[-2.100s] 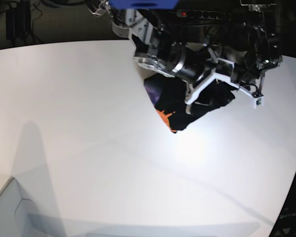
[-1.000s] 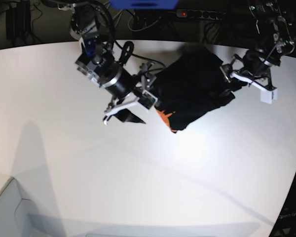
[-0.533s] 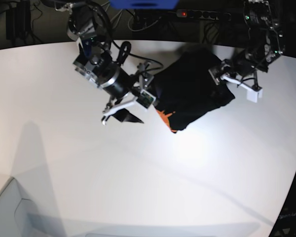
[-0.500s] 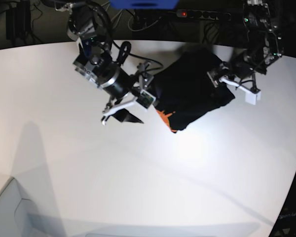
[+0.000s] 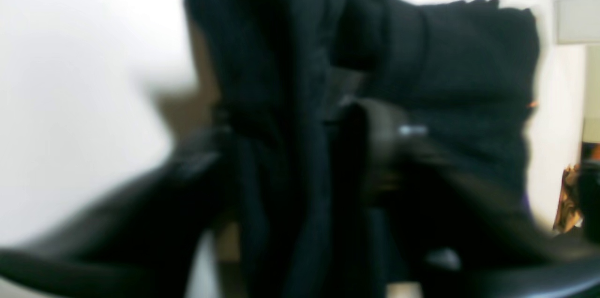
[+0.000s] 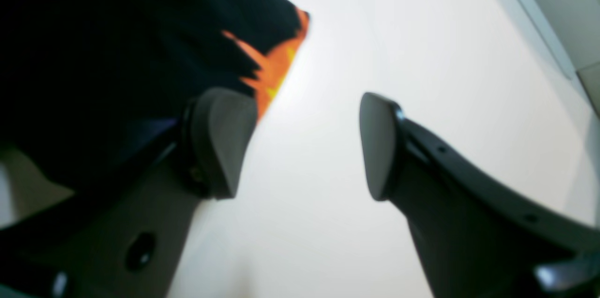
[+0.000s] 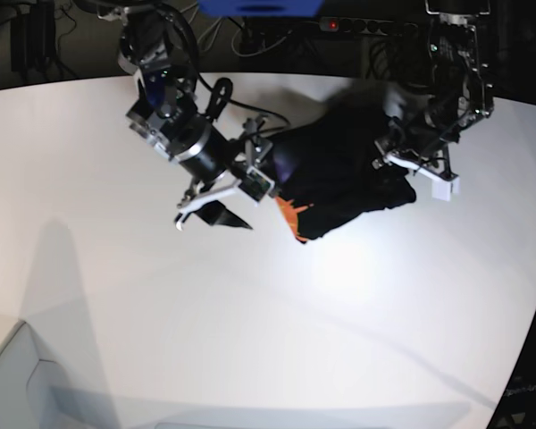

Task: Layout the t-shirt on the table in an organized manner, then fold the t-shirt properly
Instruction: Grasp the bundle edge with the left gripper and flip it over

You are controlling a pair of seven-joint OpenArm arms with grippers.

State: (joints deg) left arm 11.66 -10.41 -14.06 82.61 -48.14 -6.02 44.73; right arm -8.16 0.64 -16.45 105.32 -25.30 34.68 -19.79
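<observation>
The black t-shirt lies bunched on the white table, its orange print corner pointing toward the front. My left gripper is at the shirt's right edge. In the blurred left wrist view a thick fold of the t-shirt runs between the fingers, and the left gripper is closing on it. My right gripper hovers just left of the shirt. In the right wrist view the right gripper is open with only bare table between its pads, and the t-shirt lies beside its left finger.
Cables and a power strip run along the dark back behind the table. The table's curved edge falls away at the right. A grey box corner sits at the lower left.
My left gripper has moved leftward onto the shirt's right edge and is closing on the cloth. The shirt has bunched and slid slightly left. The right arm has moved left and down.
</observation>
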